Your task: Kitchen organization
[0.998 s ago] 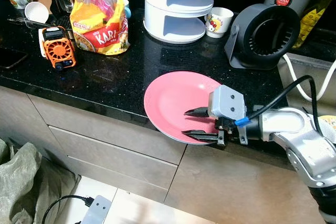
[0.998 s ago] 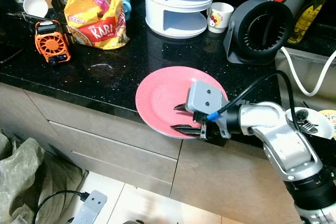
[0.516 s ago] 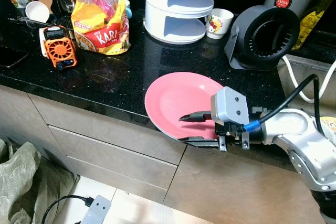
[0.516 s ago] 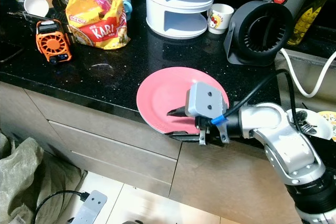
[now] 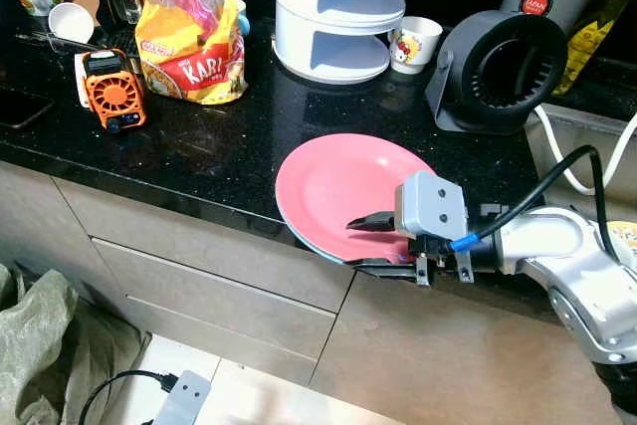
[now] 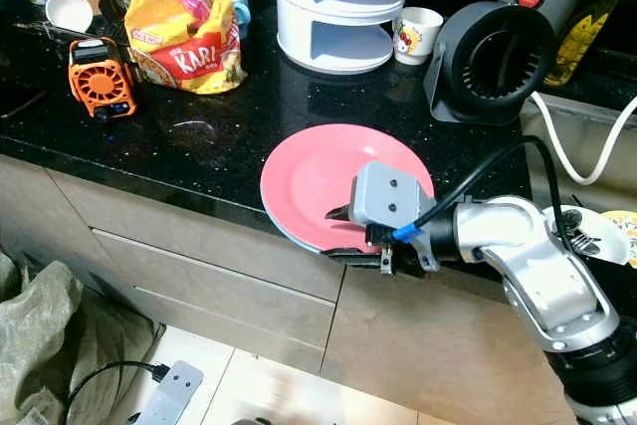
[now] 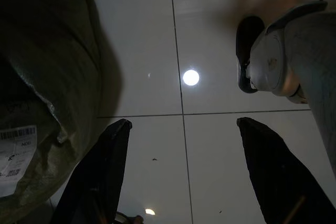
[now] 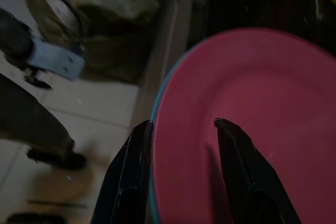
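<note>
Item: pink plate (image 5: 338, 186), lower centre of frame, overhanging front edge of black desk (image 5: 199, 146). Right gripper (image 5: 373, 243): jaws straddling plate rim, one above, one below, not yet clamped. Risk: shallow bite w/ overhang, plate may tip off desk. Left gripper (image 7: 178, 177): idle, jaws wide.

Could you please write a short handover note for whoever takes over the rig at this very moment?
Right gripper: open, straddling the near rim of the pink plate, one finger above it and one below; not closed on it yet.
Left gripper: open, hanging idle over the floor tiles.
Plate: on the black counter, its near edge overhanging the counter's front edge. The wrist view shows a teal rim just under the pink one, possibly a second plate.
Done: gripper lined up on the rim.
Left: close the fingers, lift, put the plate away.
</note>
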### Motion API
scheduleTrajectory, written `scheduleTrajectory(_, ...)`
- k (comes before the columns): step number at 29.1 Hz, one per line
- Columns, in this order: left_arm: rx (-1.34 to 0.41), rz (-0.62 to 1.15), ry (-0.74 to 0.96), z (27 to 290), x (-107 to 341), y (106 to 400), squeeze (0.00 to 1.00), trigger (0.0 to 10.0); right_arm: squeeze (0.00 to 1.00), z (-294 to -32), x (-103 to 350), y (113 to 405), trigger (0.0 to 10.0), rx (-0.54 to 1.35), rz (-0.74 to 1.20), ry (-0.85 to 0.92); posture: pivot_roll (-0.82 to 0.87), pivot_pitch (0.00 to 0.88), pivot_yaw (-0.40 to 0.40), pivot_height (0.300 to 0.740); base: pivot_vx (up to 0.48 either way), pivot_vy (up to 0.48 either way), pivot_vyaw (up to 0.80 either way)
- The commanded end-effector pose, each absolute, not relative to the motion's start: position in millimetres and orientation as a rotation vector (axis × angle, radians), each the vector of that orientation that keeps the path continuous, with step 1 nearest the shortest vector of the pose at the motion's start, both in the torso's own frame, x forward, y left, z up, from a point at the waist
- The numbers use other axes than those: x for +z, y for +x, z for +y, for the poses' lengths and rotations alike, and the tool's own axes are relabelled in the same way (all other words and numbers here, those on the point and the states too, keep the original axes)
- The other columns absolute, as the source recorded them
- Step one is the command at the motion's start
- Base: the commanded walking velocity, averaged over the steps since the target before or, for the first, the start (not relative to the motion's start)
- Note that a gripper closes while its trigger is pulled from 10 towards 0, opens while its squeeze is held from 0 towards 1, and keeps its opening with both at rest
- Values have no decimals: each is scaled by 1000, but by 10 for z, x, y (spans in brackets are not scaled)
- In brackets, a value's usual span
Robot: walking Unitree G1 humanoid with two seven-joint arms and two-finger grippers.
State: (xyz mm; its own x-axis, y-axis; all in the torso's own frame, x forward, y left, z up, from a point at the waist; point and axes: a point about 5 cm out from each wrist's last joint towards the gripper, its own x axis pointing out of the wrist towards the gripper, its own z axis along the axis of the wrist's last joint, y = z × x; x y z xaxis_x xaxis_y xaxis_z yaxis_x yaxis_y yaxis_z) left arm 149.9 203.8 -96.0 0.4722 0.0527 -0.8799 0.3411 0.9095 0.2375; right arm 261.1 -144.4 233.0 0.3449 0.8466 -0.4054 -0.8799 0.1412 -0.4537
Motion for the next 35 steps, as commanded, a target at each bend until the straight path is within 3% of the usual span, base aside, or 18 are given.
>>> scheduleTrajectory(1, -197, 1094, 407, 2000, -989, 1442, 0, 10000, 0, -1487, 2260, 2645, 10000, 1212, 113, -747, 79, 68, -58, 740, 0, 0, 0)
scheduleTrajectory(18, -198, 1091, 409, 1998, -985, 1452, 0, 10000, 0, -1450, 2342, 2741, 10000, 1136, 35, -763, 77, 66, -57, 740, 0, 0, 0)
scheduleTrajectory(35, -201, 1090, 408, 1986, -986, 1456, 0, 10000, 0, -1459, 2308, 2998, 10000, 918, 13, -892, 77, 64, -60, 740, 0, 0, 0)
